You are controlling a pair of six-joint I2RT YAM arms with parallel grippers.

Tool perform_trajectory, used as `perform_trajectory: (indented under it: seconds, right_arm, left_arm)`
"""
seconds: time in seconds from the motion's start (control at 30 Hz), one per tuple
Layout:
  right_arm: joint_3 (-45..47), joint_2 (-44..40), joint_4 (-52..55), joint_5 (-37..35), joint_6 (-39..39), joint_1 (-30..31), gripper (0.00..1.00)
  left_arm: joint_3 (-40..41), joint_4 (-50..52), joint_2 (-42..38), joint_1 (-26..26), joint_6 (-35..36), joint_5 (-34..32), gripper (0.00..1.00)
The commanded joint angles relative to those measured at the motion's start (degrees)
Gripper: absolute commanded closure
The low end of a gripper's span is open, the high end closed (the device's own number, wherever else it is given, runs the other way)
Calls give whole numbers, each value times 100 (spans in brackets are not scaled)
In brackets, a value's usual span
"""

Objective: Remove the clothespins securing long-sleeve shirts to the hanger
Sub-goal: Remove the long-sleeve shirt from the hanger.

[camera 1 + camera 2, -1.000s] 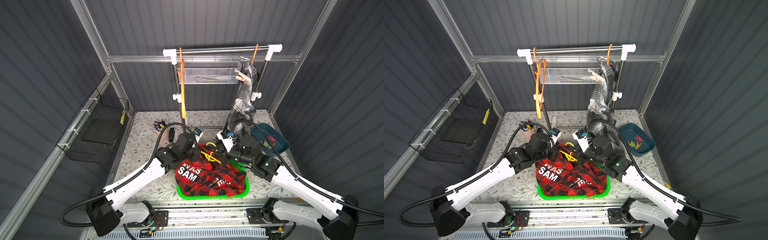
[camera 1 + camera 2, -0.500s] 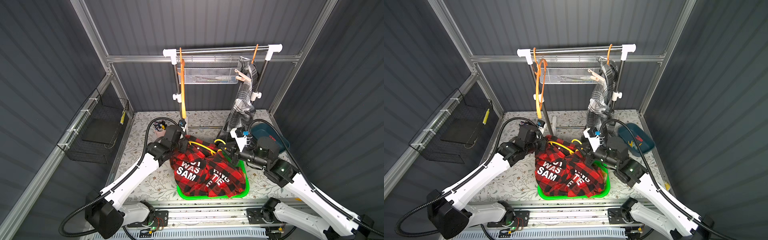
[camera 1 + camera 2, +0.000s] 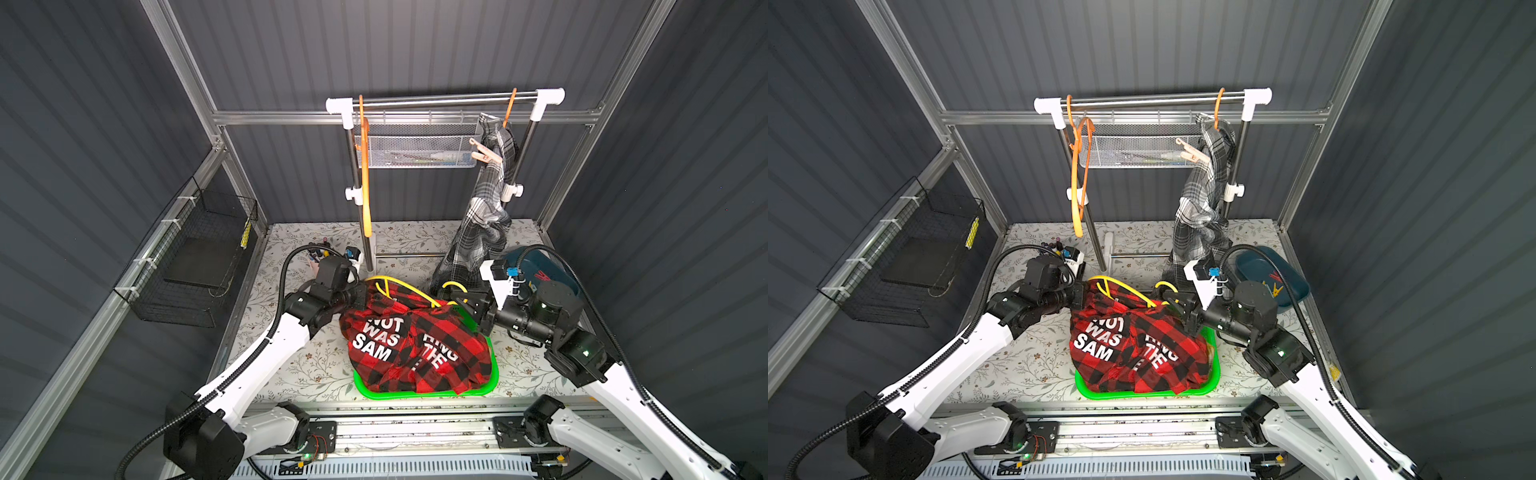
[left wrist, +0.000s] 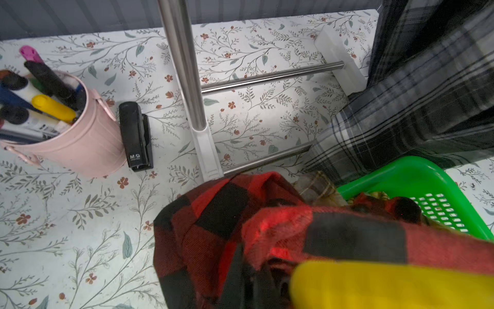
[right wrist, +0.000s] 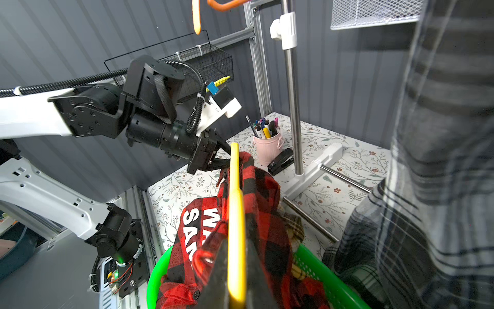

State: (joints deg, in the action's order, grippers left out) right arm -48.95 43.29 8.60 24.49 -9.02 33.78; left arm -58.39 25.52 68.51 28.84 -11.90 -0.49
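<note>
A red-and-black check shirt [image 3: 409, 345] with white letters lies heaped over a green basket [image 3: 419, 392], still on a yellow hanger [image 3: 401, 284]. My left gripper [image 3: 360, 296] is shut on the shirt's cloth at the hanger's left end [image 5: 234, 149]. My right gripper [image 5: 236, 281] is shut on the hanger's other arm, and a fold of the red shirt [image 5: 204, 260] shows beside its fingers. A grey plaid shirt [image 3: 486, 216] hangs from an orange hanger [image 3: 509, 106] on the rail, with salmon clothespins [image 3: 484, 151] on it. Yellow plaid cloth [image 5: 294, 223] peeks from under the red shirt.
An empty orange hanger [image 3: 365, 178] hangs at the rail's left end. A blue tray [image 3: 1273, 286] holding loose clothespins sits behind my right arm. A pink pen cup [image 4: 80, 149] and black stapler [image 4: 135, 136] stand near the rack post [image 4: 187, 67]. A wire basket [image 3: 199, 257] hangs on the left wall.
Both grippers have drawn apart from the middle of the basket, left going left and right going right. The yellow hanger is now stretched between them and the red shirt is spread wider.
</note>
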Motion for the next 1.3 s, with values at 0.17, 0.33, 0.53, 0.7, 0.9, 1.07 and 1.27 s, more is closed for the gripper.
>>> perform_trajectory:
  seconds: [0.17, 0.33, 0.53, 0.7, 0.9, 1.07, 1.27]
  right_arm:
    - [-133, -247, -15, -30, -73, -64, 100]
    - [-150, 43, -191, -144, -129, -54, 100]
    - [-249, 437, -362, -339, -60, 95, 100]
    - [-347, 812, -450, -458, 76, 268, 100]
    - [-511, 1344, -524, -902, 339, 620, 100]
    - [-533, 1587, -684, -901, 357, 639, 100]
    - [-620, 1721, -780, -1134, 451, 776, 100]
  left_arm:
    - [436, -271, -224, -327, -295, 152, 100]
    - [999, -921, -483, -296, -876, 1050, 100]
    - [1527, -1363, -663, 292, -1300, 919, 100]
    - [1396, -1587, -425, 858, -1416, 959, 100]
    - [965, -1714, -532, 886, -1554, 1121, 57]
    - [636, -1638, -880, 881, -1728, 1233, 33]
    - [662, -2068, -867, 883, -2345, 1319, 27]
